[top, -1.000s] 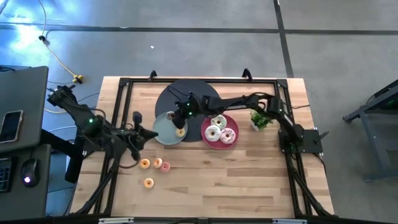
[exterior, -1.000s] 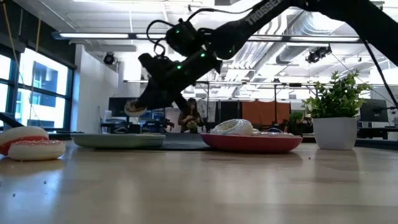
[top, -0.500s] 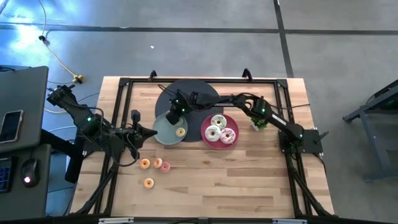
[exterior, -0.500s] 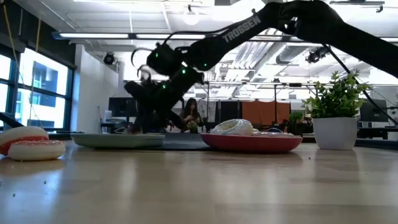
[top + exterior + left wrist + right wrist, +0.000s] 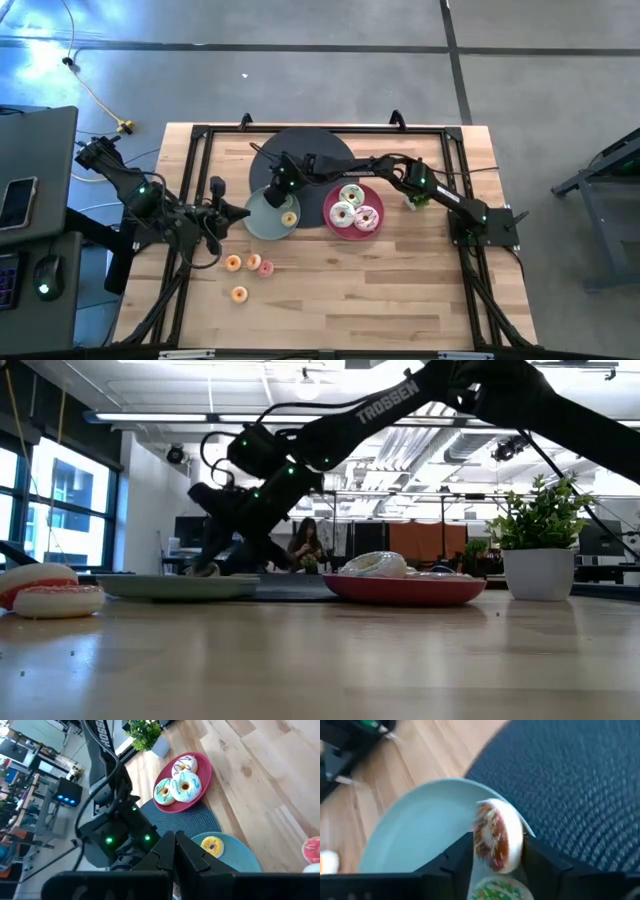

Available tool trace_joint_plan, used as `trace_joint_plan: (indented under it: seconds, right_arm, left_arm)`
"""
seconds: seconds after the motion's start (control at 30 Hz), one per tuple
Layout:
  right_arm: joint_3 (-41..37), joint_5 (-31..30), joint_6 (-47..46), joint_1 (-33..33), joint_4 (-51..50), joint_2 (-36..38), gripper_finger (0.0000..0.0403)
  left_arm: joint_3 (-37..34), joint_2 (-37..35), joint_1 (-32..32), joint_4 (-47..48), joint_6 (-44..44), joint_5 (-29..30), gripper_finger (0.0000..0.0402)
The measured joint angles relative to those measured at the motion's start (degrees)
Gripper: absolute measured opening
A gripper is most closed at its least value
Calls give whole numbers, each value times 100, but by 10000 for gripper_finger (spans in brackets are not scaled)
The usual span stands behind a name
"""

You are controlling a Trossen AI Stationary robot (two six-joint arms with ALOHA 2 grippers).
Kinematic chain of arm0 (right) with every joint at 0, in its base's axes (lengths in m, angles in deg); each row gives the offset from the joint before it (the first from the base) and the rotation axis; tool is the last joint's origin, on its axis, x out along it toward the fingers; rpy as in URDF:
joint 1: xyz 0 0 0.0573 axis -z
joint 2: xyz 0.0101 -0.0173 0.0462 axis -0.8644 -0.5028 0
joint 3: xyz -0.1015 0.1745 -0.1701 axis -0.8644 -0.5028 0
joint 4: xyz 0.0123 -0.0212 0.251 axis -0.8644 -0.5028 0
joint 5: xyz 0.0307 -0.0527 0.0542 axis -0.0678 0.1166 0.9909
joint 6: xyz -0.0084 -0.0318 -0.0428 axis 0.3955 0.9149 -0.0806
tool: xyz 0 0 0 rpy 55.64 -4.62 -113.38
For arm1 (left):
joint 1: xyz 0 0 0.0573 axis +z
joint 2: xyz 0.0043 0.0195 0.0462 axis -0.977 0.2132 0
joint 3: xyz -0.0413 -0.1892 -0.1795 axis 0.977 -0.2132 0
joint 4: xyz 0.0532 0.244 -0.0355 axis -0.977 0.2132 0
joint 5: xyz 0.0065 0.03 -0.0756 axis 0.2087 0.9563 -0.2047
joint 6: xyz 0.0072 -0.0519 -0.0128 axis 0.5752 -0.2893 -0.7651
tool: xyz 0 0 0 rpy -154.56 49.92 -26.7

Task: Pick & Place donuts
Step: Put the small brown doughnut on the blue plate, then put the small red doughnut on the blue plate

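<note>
My wooden bench (image 5: 400, 290) carries a dark round mat (image 5: 310, 150), a pink plate (image 5: 335, 225) of three iced donuts (image 5: 352, 209) and a grey-green plate (image 5: 258, 222). Over it my right claw (image 5: 270, 197) pinches a small donut (image 5: 496, 841); a yellow donut (image 5: 289, 217) lies on the plate. My left claw (image 5: 240, 212) waits beside, closed.

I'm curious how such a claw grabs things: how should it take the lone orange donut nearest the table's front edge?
Probably from straight above, fingers across the ring's outer rim: the orange donut lies flat on the table, with nothing touching it, so its sides are free. The left gripper waits nearest; the right gripper holds a small donut over the grey-green plate.
</note>
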Motion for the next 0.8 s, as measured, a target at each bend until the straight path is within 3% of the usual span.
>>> trace_joint_plan:
  seconds: [0.17, 0.27, 0.33, 0.43, 0.63, 0.8]
  right_arm:
    - [353, 38, 70, -22, -202, 44, 188]
    - [351, 241, 3, -36, -388, 45, 194]
    - [344, 54, 6, -65, -483, 33, 194]
    - [346, -303, -1, -99, -545, 34, 188]
    - [460, -231, 302, -223, -771, 37, 152]
    - [878, -298, 710, -408, -1860, 50, 140]
  left_arm:
    - [-2, -74, -2, 102, 0, -20, 0]
    - [-2, -126, -2, 121, 45, -28, 0]
    - [-2, -137, -2, 127, 47, -19, 0]
    - [-2, -136, -2, 175, 73, -24, 0]
    - [-2, -142, -2, 181, 107, -76, 0]
    - [-75, -124, -2, 403, 24, -386, 0]
